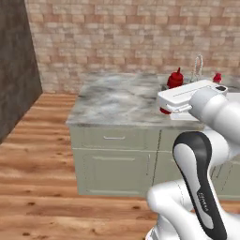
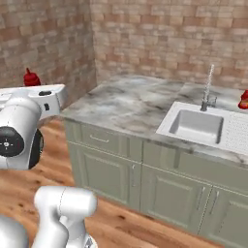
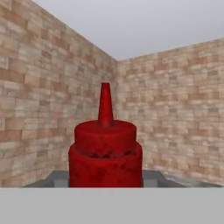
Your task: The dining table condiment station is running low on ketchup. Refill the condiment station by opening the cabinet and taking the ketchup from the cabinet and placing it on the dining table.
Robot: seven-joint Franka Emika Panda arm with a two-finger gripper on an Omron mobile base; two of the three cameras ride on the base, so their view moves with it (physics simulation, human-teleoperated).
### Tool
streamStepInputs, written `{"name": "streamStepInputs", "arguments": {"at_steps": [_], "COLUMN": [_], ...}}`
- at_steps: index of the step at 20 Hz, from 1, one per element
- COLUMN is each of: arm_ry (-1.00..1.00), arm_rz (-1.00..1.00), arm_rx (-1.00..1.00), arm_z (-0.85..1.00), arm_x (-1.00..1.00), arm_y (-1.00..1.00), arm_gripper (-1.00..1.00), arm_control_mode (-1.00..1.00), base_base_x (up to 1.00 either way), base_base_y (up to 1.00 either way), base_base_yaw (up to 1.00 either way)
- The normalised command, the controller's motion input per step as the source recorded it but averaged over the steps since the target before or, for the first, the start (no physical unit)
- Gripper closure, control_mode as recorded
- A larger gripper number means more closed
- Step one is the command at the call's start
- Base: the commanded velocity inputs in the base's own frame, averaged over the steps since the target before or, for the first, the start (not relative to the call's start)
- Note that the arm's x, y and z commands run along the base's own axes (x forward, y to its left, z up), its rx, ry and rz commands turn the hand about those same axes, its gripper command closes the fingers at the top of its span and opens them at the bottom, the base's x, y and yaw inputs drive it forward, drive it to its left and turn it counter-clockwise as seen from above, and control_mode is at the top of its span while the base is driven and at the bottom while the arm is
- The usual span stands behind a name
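One red plastic ketchup bottle point(image 3: 105, 153) upright, cone nozzle up, carried in the air short of the marbled stone bench point(image 1: 117, 101).
Tool point(image 1: 171, 105) appears clamped on bottle's middle; upright carry suits set-down.

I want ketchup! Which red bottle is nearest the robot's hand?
The pointy-topped ketchup bottle, which the robot carries; the other red one stands away beside the tap.
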Motion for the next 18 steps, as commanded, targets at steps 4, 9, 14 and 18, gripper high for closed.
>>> {"name": "streamStepInputs", "arguments": {"at_steps": [4, 9, 14, 18], "arm_ry": [0.0, 0.0, 0.0, 0.0], "arm_rz": [0.0, 0.0, 0.0, 0.0], "arm_rx": [0.0, 0.0, 0.0, 0.0], "arm_z": [0.0, 0.0, 0.0, 0.0], "arm_x": [0.0, 0.0, 0.0, 0.0], "arm_y": [0.0, 0.0, 0.0, 0.0], "arm_gripper": [1.0, 1.0, 1.0, 1.0], "arm_control_mode": [1.0, 1.0, 1.0, 1.0], "base_base_x": [0.31, 0.45, 0.35, 0.48], "base_base_y": [0.18, 0.2, 0.59, 1.0], "base_base_yaw": [-0.66, -0.58, -0.43, -0.22]}}
